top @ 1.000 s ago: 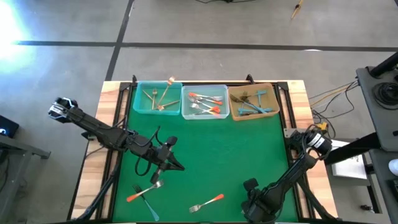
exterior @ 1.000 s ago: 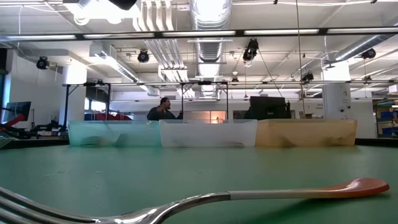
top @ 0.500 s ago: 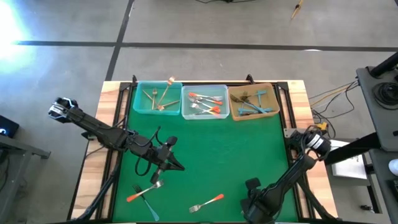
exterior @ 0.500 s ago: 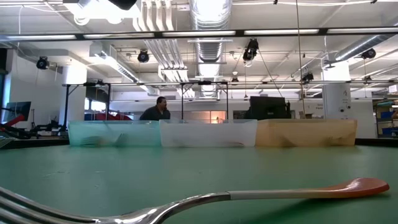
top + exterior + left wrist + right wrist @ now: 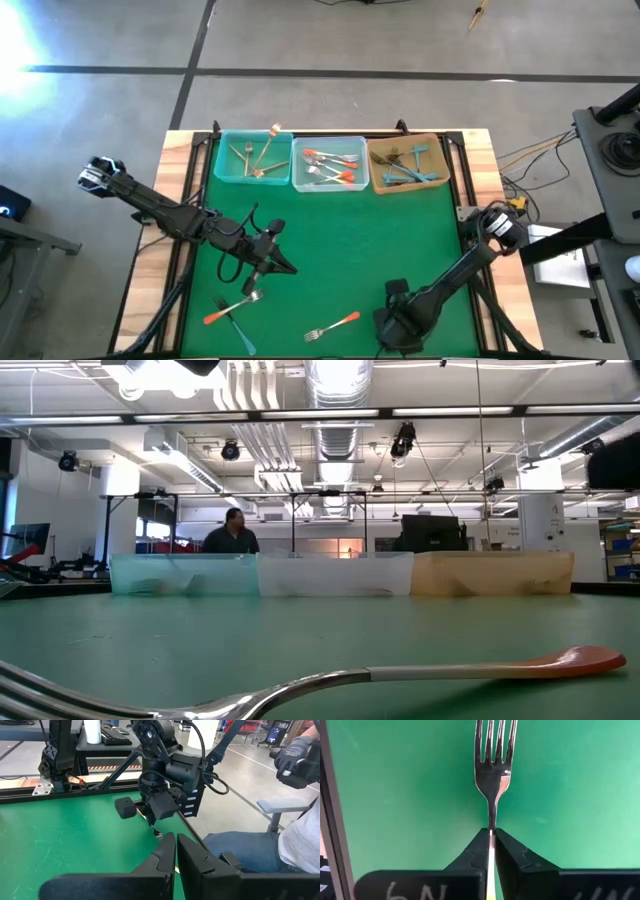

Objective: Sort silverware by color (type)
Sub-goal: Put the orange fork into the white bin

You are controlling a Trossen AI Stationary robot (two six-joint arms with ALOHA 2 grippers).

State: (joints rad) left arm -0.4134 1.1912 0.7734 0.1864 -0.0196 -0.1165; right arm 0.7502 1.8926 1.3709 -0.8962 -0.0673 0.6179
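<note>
Right gripper (image 5: 491, 832) clenched on neck of a silver-tined fork (image 5: 492, 765), over green mat (image 5: 395, 780) near front edge, right of centre. Handle hidden between fingers, colour unclear. From above, held fork masked by the wrist. Left gripper (image 5: 176, 840) pinched shut, apparently on nothing, over mat left of centre. Loose on mat: orange-handled fork (image 5: 333, 325) just beside right gripper, tines cut off in low view; crossed pair (image 5: 230, 308) at front left, teal one partly cropped. Remaining forks in three bins (image 5: 328, 180) at far edge, overlapping, hard to count.
</note>
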